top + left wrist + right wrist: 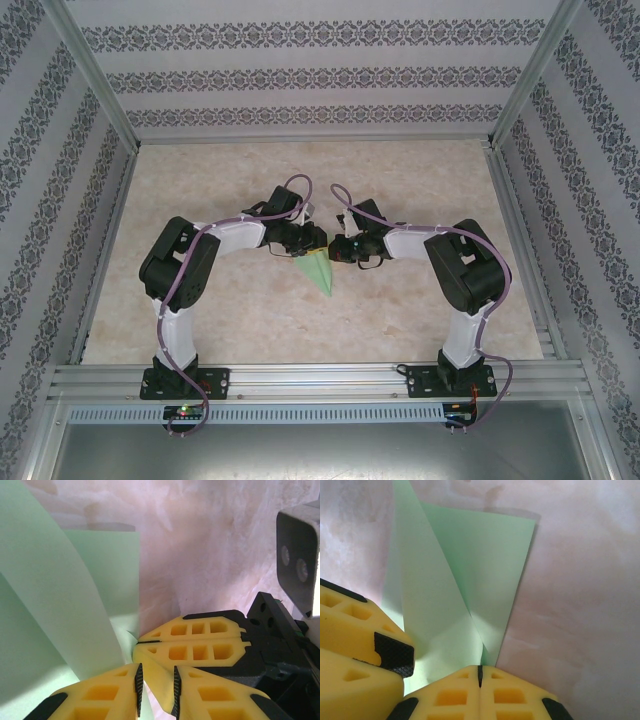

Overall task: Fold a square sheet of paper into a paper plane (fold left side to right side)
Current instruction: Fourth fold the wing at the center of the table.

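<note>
The pale green sheet of paper lies mid-table, folded into a narrow shape that points toward the near edge. Both grippers meet over its far end. My right gripper is shut, and a raised fold of the paper runs into its closed tips. In the left wrist view the right gripper pinches the paper's corner. My left gripper stands open by a narrow gap, with the curved paper flap to its left and a sliver beside its left pad. One of its fingers touches the paper.
The pale marbled table top is boxed in by patterned walls and aluminium posts. A metal rail carries both arm bases at the near edge. My left gripper and right gripper nearly touch.
</note>
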Motion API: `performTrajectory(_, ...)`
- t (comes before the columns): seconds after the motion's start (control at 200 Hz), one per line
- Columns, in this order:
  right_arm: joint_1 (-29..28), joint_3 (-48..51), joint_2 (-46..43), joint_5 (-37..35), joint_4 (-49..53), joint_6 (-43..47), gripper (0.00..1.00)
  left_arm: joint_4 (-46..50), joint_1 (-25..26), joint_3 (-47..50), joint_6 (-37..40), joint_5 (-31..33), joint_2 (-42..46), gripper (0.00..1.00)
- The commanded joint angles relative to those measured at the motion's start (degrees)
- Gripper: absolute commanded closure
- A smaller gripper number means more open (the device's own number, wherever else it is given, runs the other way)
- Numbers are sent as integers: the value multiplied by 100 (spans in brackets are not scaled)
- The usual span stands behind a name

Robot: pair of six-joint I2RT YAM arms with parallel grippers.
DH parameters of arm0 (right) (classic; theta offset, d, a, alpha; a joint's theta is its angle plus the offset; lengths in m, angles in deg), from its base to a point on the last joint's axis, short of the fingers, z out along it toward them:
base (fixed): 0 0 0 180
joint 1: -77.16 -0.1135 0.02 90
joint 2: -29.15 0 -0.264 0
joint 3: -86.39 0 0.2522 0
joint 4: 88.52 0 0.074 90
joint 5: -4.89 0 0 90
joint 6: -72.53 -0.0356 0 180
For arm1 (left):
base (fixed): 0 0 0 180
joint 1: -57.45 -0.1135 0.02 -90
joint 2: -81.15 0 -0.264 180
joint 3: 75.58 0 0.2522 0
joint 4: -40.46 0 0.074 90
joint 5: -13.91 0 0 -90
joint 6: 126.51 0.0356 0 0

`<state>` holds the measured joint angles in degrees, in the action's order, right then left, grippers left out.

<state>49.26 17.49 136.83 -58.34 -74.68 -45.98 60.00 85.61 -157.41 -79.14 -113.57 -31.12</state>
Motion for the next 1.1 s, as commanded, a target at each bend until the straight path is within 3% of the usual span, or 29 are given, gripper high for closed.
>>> performTrajectory(0.0,-145,104,270,-315,540,166,100,288,94,87,106,442,-240,74)
performTrajectory(0.44,-146,92,280,-286,559,163,100,-11,84,234,10,420,-99,79)
performTrajectory(0.774,-146,95,289,-285,581,179,100,-77,33,459,46,563,606,79)
performTrajectory(1.094,-146,72,298,-281,589,185,100,-235,42,218,-25,278,224,79)
